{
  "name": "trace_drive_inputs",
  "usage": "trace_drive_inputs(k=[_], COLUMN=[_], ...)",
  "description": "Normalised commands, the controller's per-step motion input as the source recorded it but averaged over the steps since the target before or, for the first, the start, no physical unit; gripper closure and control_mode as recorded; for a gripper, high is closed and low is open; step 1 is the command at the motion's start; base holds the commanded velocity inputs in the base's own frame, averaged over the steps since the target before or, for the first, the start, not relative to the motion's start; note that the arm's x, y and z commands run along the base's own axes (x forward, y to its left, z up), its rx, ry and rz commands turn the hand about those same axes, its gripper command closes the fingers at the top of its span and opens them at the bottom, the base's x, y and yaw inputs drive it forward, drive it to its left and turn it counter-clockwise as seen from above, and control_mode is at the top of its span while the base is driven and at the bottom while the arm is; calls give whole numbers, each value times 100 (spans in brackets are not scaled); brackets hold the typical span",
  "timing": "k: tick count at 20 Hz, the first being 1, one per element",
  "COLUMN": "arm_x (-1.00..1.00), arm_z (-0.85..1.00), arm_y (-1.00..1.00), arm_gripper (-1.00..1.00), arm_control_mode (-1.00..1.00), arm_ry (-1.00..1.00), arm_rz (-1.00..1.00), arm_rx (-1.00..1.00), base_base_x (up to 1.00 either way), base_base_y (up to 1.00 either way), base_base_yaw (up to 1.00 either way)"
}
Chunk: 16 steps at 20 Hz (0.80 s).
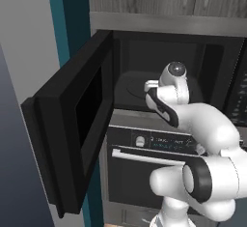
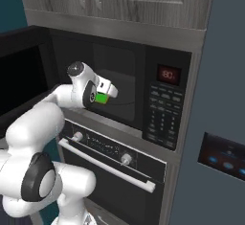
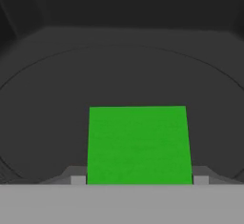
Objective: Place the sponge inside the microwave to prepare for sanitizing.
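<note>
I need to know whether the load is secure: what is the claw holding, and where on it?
The claw holds the sponge by its two side edges, at the near end.

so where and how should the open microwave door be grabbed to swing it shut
Take the microwave door at its free outer edge, the thick end farthest from the hinge, coming from the room side. It stands swung wide open to the left, so that edge is exposed. The gripper holds the sponge for now.
</note>
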Motion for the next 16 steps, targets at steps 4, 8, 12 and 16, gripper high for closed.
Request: trace_drive_inputs(k=[4,8,12,16], arm_x=[54,52,47,42], arm_z=[-11,-4,-11,-30], arm_y=[-16,-13,-7,-6], arm_gripper=[100,100,100,100], arm_control_mode=[-100,-100,-100,-100], arm_ry=[1,0,0,0], arm_rz=[0,0,0,0], arm_rx=[0,0,0,2], base_base_x=[0,0,0,0], base_base_y=[0,0,0,0], base_base_yaw=[0,0,0,0])
